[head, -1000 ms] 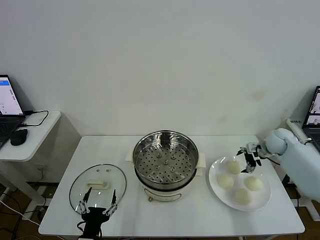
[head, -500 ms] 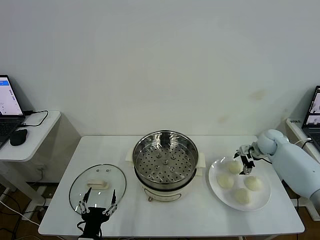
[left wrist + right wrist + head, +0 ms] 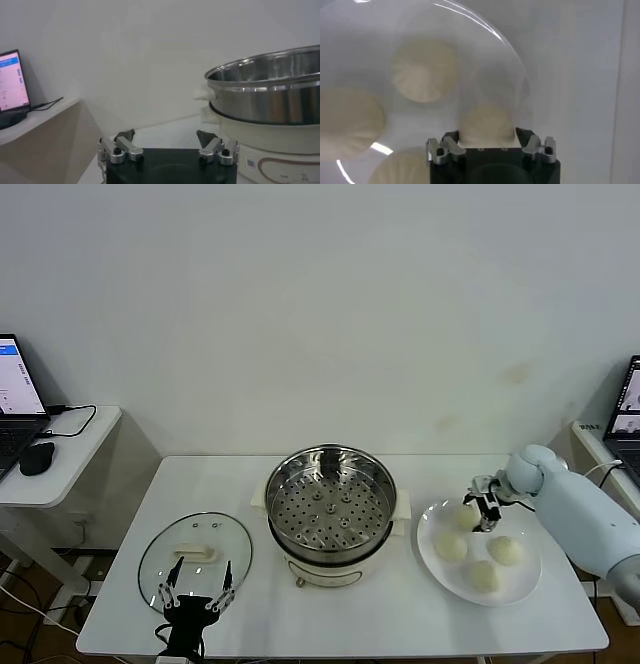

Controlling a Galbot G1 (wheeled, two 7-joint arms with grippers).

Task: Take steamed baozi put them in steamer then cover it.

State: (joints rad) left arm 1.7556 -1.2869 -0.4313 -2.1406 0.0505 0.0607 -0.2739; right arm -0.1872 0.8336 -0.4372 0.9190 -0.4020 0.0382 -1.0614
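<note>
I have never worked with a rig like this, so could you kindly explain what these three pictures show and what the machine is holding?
It is a two-armed robot. One picture looks down from its head; the other two come from cameras on its wrists. On the white table stand an uncovered steamer, a glass cover and a plate with four baozi. The right gripper has its fingers around the far baozi, which is not lifted yet. The left gripper waits open at the table's near edge, by the cover.
</note>
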